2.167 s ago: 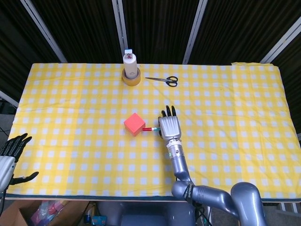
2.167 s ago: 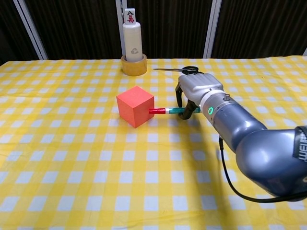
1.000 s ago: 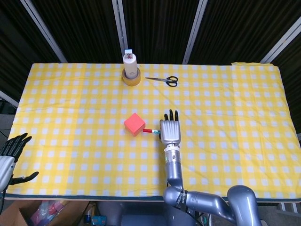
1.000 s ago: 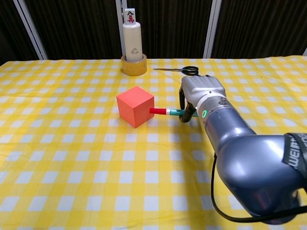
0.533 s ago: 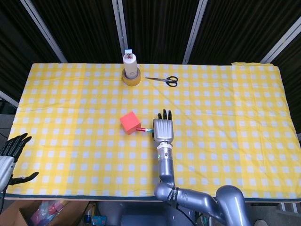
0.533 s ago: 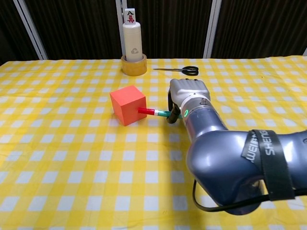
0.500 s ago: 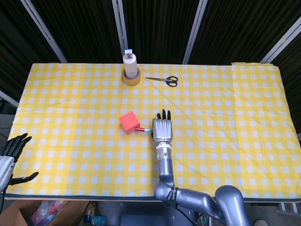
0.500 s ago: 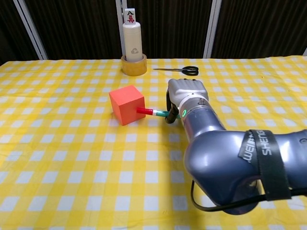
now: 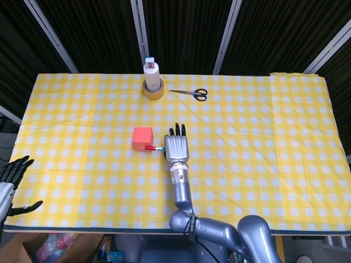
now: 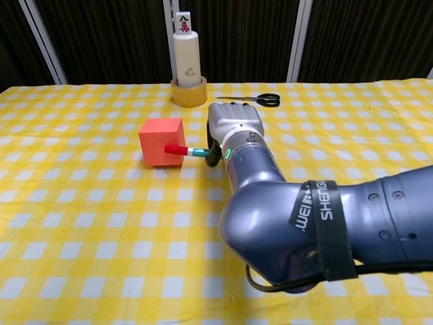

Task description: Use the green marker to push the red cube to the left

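Observation:
The red cube point(image 9: 142, 137) point(image 10: 160, 141) sits on the yellow checked cloth, a little left of the table's middle. My right hand point(image 9: 176, 147) point(image 10: 233, 126) lies palm down just right of it and grips the green marker point(image 9: 158, 148) point(image 10: 193, 152), held level. The marker's red cap end point(image 10: 174, 149) is at the cube's near face, by its right edge. My left hand point(image 9: 12, 174) hangs off the table's near left corner, fingers spread, holding nothing; the chest view does not show it.
A white bottle standing in a roll of tape point(image 9: 153, 82) point(image 10: 188, 68) is at the back centre. Black-handled scissors point(image 9: 190, 93) point(image 10: 254, 99) lie to its right. A cardboard box point(image 9: 22, 249) sits on the floor below the near left corner.
My right hand has moved left with the marker, and the red cube has slid left ahead of its tip and turned a little. The left hand has stayed put.

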Motion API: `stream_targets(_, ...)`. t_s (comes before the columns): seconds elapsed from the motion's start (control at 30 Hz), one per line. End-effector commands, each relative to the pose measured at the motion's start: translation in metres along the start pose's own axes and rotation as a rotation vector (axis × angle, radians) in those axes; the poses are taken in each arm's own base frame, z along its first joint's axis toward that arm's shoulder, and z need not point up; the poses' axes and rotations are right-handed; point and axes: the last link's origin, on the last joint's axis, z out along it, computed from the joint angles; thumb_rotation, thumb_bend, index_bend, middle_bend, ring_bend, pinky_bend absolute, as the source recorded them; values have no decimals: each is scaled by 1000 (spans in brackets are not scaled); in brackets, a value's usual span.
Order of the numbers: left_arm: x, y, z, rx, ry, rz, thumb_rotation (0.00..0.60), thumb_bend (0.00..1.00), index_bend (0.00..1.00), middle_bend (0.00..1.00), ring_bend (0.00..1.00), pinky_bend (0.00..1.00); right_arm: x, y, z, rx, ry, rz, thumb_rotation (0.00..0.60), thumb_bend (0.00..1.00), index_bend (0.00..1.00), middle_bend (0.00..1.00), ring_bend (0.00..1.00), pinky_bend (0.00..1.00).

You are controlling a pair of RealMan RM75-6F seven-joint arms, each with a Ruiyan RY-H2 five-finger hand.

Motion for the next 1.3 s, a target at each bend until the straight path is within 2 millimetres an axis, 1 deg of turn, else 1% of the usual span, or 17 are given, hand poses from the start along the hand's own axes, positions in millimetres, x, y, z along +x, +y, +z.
stream_targets(0.03,0,-1,-1,2,1,2,600,0,0,0,0,0,-1,-6,-1,21,-9,0,600,426,618,250,14,36)
stream_targets(0.2,1,-3,-1,12,1,0,600,0,0,0,0,0,-4,-11,-4,36,-15,-15,600,426,618,250,14,36)
stream_targets(0.37,1,-4,-3,16,-4,3,600,0,0,0,0,0,-6,-3,-5,4,-7,-24,600,426,618,250,14,36)
stream_targets(0.47,1,-5,-3,17,-2,5,600,0,0,0,0,0,-5,7,-5,-21,7,-32,600,426,619,250,14,36)
stream_targets(0.57,1,-5,-3,16,3,9,600,0,0,0,0,0,-1,17,-7,-33,26,-36,600,425,619,249,14,36)
stream_targets(0.77,1,-4,-3,15,7,19,600,0,0,0,0,0,17,40,-13,-47,77,-52,600,426,619,250,14,36)
stream_targets(0.93,0,-4,-3,14,5,25,600,0,0,0,0,0,36,73,-21,-65,112,-76,600,426,619,250,14,36)
stream_targets(1.0,-1,-3,-3,12,7,29,600,0,0,0,0,0,43,92,-25,-83,115,-73,600,426,619,250,14,38)
stream_targets(1.07,-1,-3,-3,11,9,34,600,0,0,0,0,0,48,105,-29,-87,111,-75,600,426,619,250,14,40)
stream_targets(1.1,-2,-2,-3,10,10,37,600,0,0,0,0,0,51,117,-31,-96,111,-84,600,426,619,250,14,40)
stream_targets(1.17,-2,-2,-3,10,9,40,600,0,0,0,0,0,54,131,-35,-101,108,-91,600,426,619,250,14,40)
stream_targets(1.2,-3,-1,-3,9,8,43,600,0,0,0,0,0,56,143,-37,-112,106,-97,600,426,619,250,14,40)
stream_targets(1.3,-4,0,-3,8,6,49,600,0,0,0,0,0,58,165,-40,-124,96,-101,600,427,619,250,14,40)
